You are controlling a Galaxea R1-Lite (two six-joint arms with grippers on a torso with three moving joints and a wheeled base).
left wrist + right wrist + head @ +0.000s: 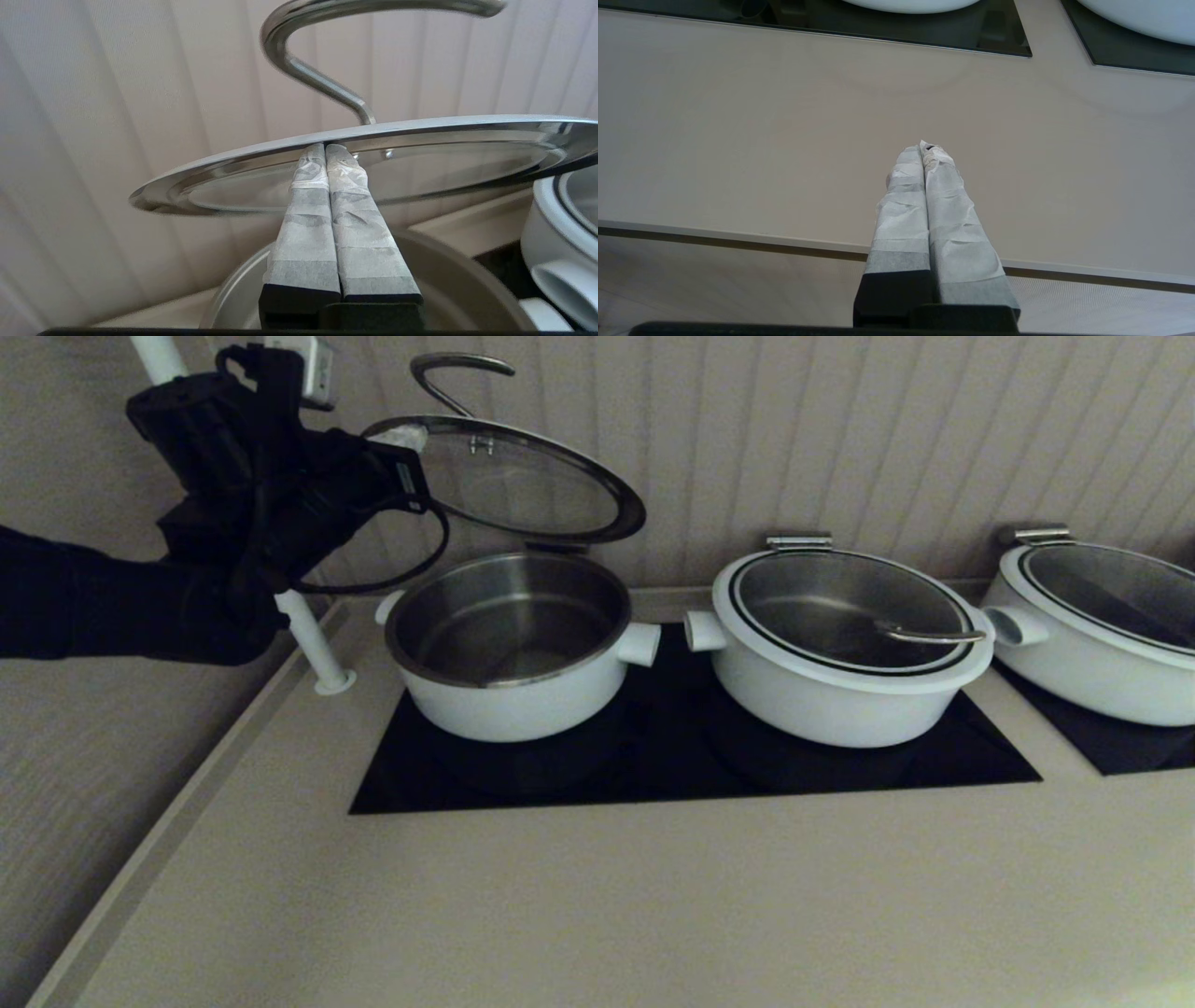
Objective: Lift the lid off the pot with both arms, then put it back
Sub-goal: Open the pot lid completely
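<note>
The lid (523, 485) is tilted up above the open pot (509, 644), its far edge low near the pot's back rim and its near-left edge raised. Its wire handle (457, 373) points upward. My left gripper (411, 434) is shut, and its fingertips press against the underside of the lid's raised rim. In the left wrist view the taped fingers (308, 219) lie together and touch the lid (420, 163) from below, with the pot (467, 280) underneath. My right gripper (923, 148) is shut and empty over the bare counter near its front edge, out of the head view.
Two more white pots with lids on stand to the right, the middle pot (845, 644) and the far right pot (1102, 625). All sit on black cooktops (691, 765). A white post (313, 644) stands left of the open pot. A panelled wall is close behind.
</note>
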